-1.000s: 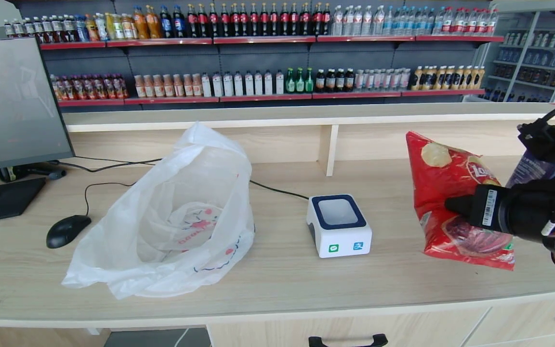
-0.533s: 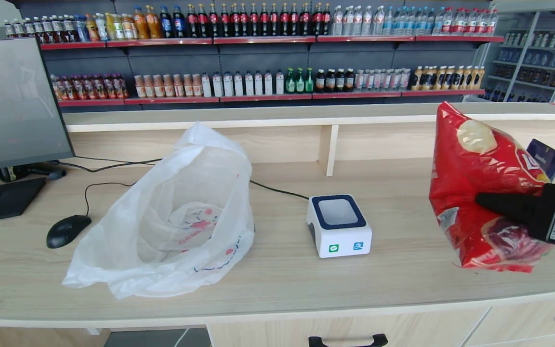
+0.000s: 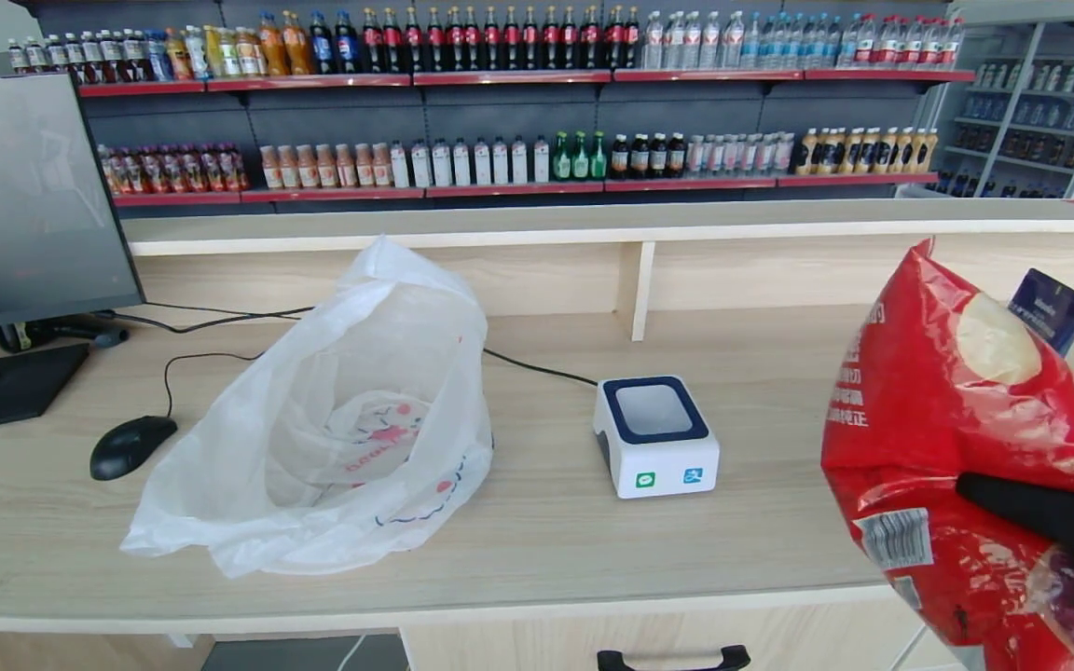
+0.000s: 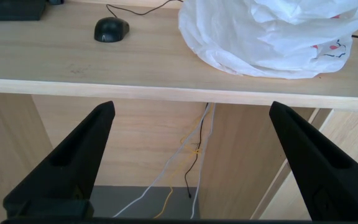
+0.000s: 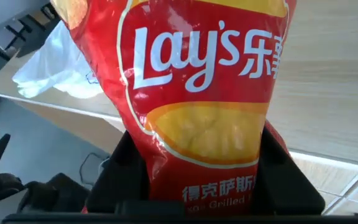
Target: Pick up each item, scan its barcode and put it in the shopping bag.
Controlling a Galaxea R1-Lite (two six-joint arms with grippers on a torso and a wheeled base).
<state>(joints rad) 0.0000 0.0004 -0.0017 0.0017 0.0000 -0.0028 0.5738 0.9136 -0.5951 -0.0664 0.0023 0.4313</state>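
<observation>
My right gripper (image 3: 1012,499) is shut on a red bag of chips (image 3: 956,438), held in the air above the counter's front right edge, with its barcode (image 3: 893,538) facing the head camera. In the right wrist view the chips bag (image 5: 197,106) sits squeezed between the black fingers (image 5: 135,168). The white scanner (image 3: 655,435) with a dark-rimmed window stands on the counter to the left of the chips. The white plastic shopping bag (image 3: 351,419) lies open at centre left. My left gripper (image 4: 191,155) hangs open below the counter edge, holding nothing, with the shopping bag (image 4: 272,34) on the counter above it.
A dark blue packet (image 3: 1050,308) stands behind the chips at the right. A black mouse (image 3: 131,445) and a monitor (image 3: 29,205) occupy the left end of the counter (image 3: 546,550). A cable runs from the scanner behind the bag. A raised ledge and drink shelves stand behind.
My right gripper has lifted the chips bag a little higher and drawn it toward me and to the right, turning it so the barcode shows. The left arm has stayed put.
</observation>
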